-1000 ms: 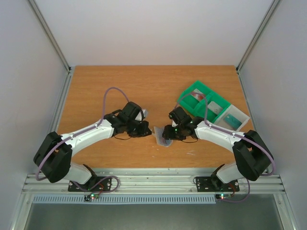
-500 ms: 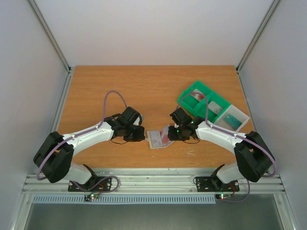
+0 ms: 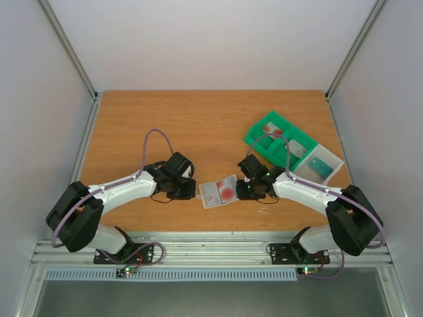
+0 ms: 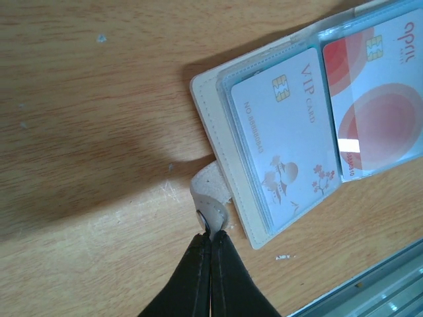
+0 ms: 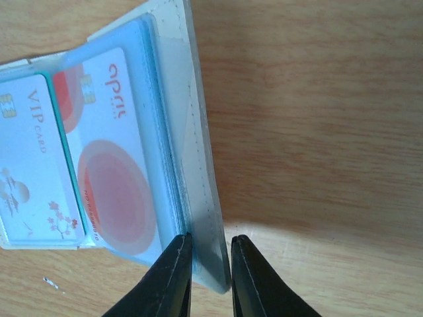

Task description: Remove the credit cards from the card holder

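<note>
Card holder lies opened flat on the desk, between my two tools, sleeves facing up. Cards are not out yet.

Left tool: fingers pressed together, pinching the tab at its snap. The holder's body sits just ahead of the fingertips and off to their right. Nearest pocket to this tool shows a pale blue VIP card; the red-and-white card is in the next pocket, further out.

Right tool: fingers a little apart, straddling the holder's outer cover edge near its corner. One finger is over the clear sleeve, the other over bare desk just past the edge. I cannot tell whether it actually bites the cover or only brackets it. The red card is just left of that fingertip.

A teal edge shows under the sleeves, so I'd guess more cards are stacked below, but I can't count them.

Green tray is beyond the right tool, well apart from the holder.

Step, as I judge it: the holder is spread and pinned, and extraction hasn't started. Next I'd keep the left pinch on the tab as an anchor, free the right tool, and bring its tips to the open end of a pocket to catch a card edge and slide it out. The cards are thin and the sleeve looks slick, so expect slipping, or the whole holder dragging along.
</note>
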Action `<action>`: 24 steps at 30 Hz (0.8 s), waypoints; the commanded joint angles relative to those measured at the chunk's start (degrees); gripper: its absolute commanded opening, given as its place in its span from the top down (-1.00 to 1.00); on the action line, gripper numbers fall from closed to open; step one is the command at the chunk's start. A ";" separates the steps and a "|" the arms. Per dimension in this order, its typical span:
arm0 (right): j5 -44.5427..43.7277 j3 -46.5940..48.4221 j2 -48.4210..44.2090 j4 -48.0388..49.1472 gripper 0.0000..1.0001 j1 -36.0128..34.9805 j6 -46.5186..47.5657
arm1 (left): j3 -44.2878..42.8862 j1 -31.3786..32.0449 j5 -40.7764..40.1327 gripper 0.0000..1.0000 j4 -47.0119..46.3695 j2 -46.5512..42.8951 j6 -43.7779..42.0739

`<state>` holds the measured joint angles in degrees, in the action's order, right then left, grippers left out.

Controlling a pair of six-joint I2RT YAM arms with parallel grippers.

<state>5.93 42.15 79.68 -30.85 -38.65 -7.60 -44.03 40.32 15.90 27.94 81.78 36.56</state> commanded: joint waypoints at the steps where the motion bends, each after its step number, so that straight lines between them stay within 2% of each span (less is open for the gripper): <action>1: 0.66 -0.60 -1.84 0.42 0.61 -0.37 -0.92 | 0.07 0.13 -2.50 0.98 1.29 -0.06 -1.05; 4: 0.42 -0.12 -3.28 -0.76 0.62 -0.39 -0.99 | -0.75 0.06 -4.13 0.89 3.29 -0.29 -1.00; 7: 0.14 0.33 -5.02 -1.87 0.37 -0.36 -1.54 | -1.90 0.10 -5.28 0.56 5.17 -1.34 -0.66; 9: 0.44 -0.13 -7.31 -1.33 0.27 -0.39 -1.88 | -2.72 0.13 -5.43 0.43 5.56 -2.42 -0.25; 12: 1.43 -0.19 -9.00 -0.20 0.24 -0.30 -1.82 | -3.40 0.10 -3.96 0.24 4.70 -4.07 0.08; 15: 3.65 0.53 -7.21 1.15 0.24 -0.17 -2.00 | -2.88 0.10 -0.88 0.14 0.89 -5.56 0.73; 18: 6.71 0.71 -4.33 4.26 0.25 0.13 -2.76 | -2.31 0.05 2.06 0.13 -3.21 -5.11 1.44; 24: 6.32 -0.23 -0.98 9.45 0.16 0.37 -2.91 | -0.87 0.09 4.31 0.33 -10.14 -1.26 1.59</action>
<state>11.55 41.85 77.60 -26.46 -38.57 -10.02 -45.63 40.32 17.69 25.52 78.08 37.78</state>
